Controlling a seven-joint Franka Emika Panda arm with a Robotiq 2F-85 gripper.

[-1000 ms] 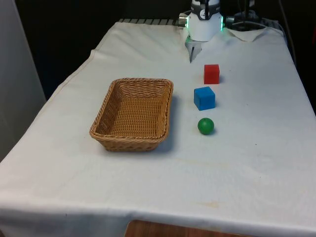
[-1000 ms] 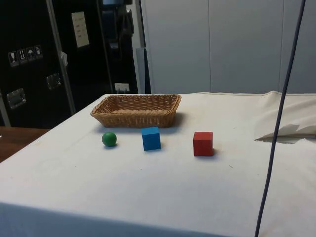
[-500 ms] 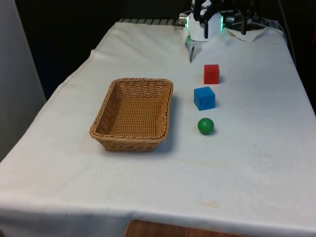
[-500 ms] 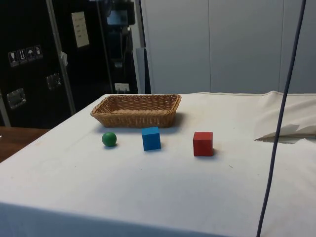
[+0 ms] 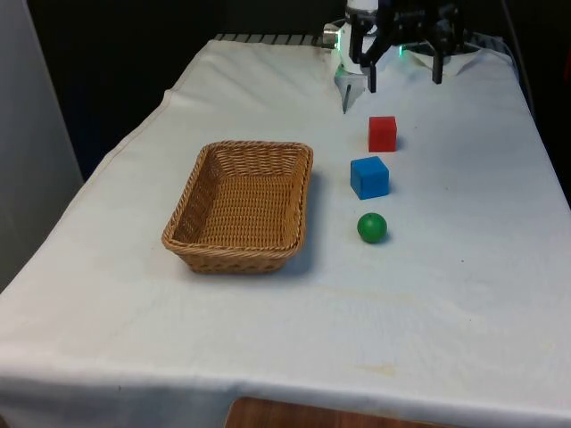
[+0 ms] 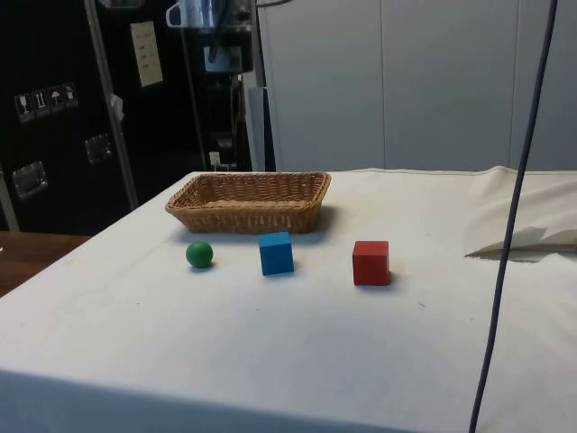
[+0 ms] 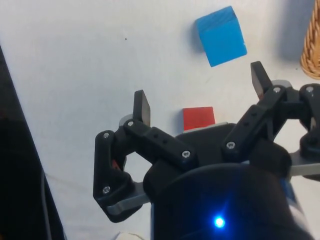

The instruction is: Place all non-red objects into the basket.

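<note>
A white-clothed table [image 5: 464, 294] holds four things. A woven wicker basket [image 5: 241, 203], rectangular and with nothing in it, sits toward the front view's left. Just beside it, toward the front view's right, three small objects lie in a loose line running away from the camera: a green ball [image 5: 372, 227] nearest, a blue cube [image 5: 369, 176] in the middle, and a red cube [image 5: 382, 133] farthest. None of them touches another, and each rests flat on the cloth, apart from the basket.

The black gripper [image 5: 402, 73] hangs in the air at the far end of the table, above and a little beyond the red cube, pointing downward. Its two fingers [image 7: 142, 107] are spread wide and hold nothing. From the wrist camera, the red cube [image 7: 198, 119] shows in the gap between the fingers and the blue cube [image 7: 221, 35] lies farther out, with an edge of the basket [image 7: 311, 47] at the side.

The task concerns the ball and the blue cube, since the red cube is meant to stay on the table; neither is in the basket yet, so the sorting appears not to have begun. The wide opening suits a first pick, probably the blue cube, though the target cannot be told for sure from this height. Their spacing leaves room for the fingers to close on one object without bumping its neighbours.
</note>
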